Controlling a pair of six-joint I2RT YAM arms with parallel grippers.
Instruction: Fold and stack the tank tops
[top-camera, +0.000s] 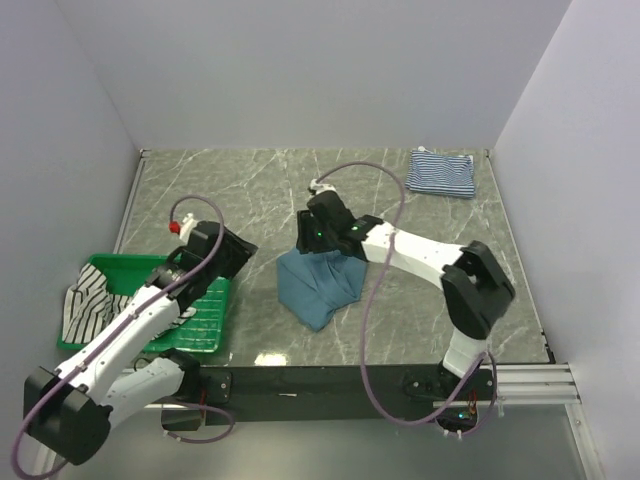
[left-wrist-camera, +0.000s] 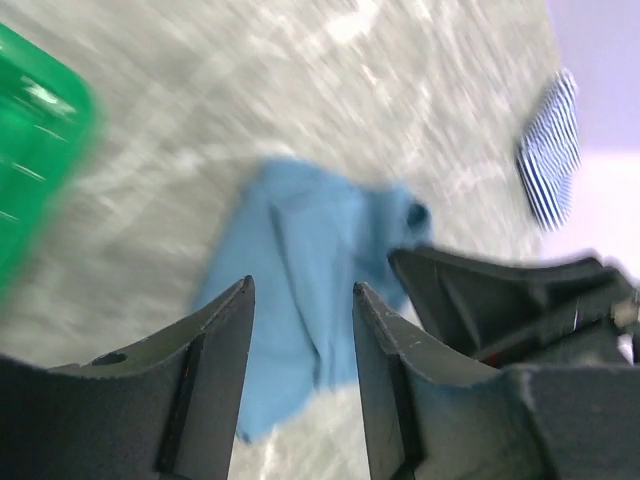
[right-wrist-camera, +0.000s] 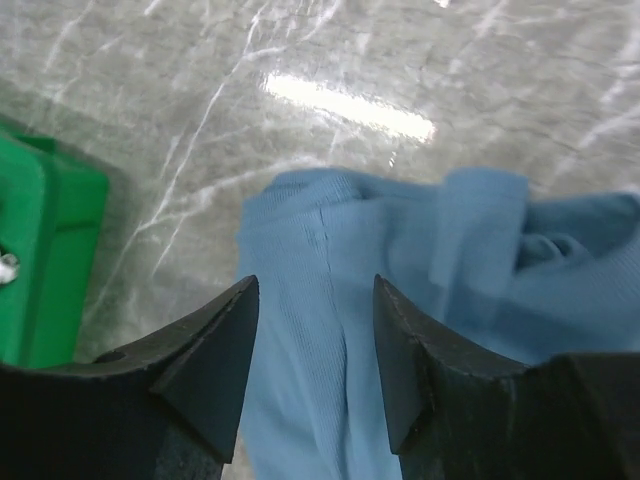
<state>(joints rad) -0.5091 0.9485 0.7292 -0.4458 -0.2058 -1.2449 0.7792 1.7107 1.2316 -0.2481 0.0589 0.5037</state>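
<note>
A plain teal tank top lies crumpled on the marble table near its middle. My right gripper hangs over the teal top's far edge; in the right wrist view its jaws are open, above the teal cloth. My left gripper is to the left of the teal top, open with nothing between its fingers, and the teal cloth lies beyond them. A folded navy-and-white striped tank top rests at the back right. A black-and-white striped tank top hangs over the basket's left side.
A green plastic basket stands at the table's front left, under my left arm. It also shows at the left edge in the left wrist view as the basket and in the right wrist view as the basket. White walls enclose the table.
</note>
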